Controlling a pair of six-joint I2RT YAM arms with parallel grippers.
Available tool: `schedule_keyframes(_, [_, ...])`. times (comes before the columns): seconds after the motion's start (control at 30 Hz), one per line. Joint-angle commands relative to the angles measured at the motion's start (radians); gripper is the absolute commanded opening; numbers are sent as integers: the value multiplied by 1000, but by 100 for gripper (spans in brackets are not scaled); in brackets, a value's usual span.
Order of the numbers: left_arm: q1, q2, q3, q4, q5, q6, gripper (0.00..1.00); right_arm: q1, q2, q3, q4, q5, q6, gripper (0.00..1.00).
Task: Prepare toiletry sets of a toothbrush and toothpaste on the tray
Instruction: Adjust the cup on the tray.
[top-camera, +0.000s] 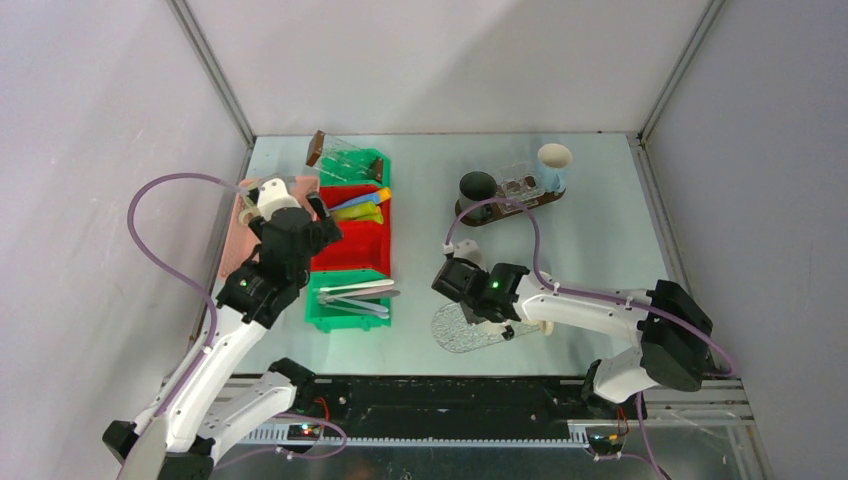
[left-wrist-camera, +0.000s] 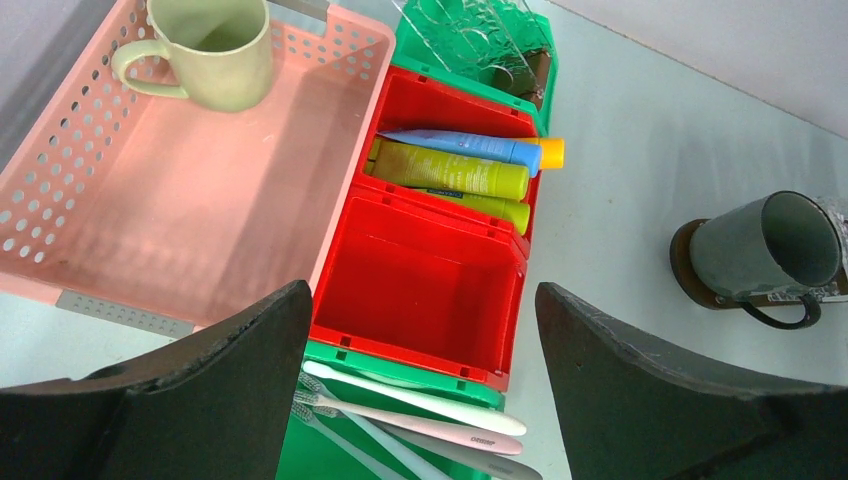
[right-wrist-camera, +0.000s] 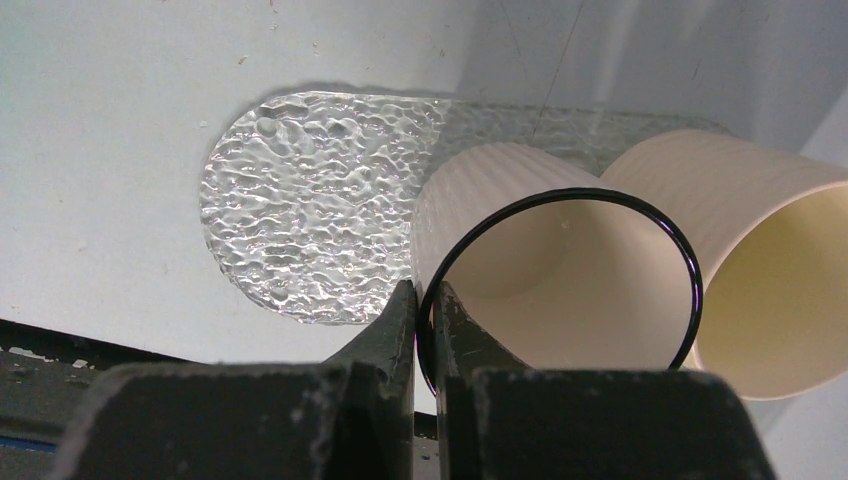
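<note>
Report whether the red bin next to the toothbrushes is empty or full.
Empty: the near red bin shows only bare floor; the tubes lie in the farther red bin.

Tubes (left-wrist-camera: 455, 170) in bin (left-wrist-camera: 440, 105) behind toothbrushes (left-wrist-camera: 420, 410)

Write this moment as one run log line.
left gripper: open, above red plastic bins, yellow and blue toothpaste tubes untouched | right gripper: shut on black rim of white ribbed ceramic mug | clear textured tray: beneath mug
</note>
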Motion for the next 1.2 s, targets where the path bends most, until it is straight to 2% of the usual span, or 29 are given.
schedule_keyframes(0.0, [11,-8,8,27,-30,26,88,7,-1,4,17,59,-2,0])
schedule_keyframes(0.17, [13,-6,9,27,-30,31,88,8,-6,4,4,61,-6,3])
schedule_keyframes(0.33, [16,10,19,32,-31,59,88,9,-37,3,2,63,-14,10])
schedule_keyframes(0.77, [36,84,74,22,-21,119,89,10,-59,3,-18,63,-29,15])
schedule_keyframes(0.97, [54,120,95,10,0,143,89,9,-72,3,7,44,-48,32])
schedule_keyframes(1.17, [95,167,134,-4,25,175,89,10,-96,36,8,34,-87,44])
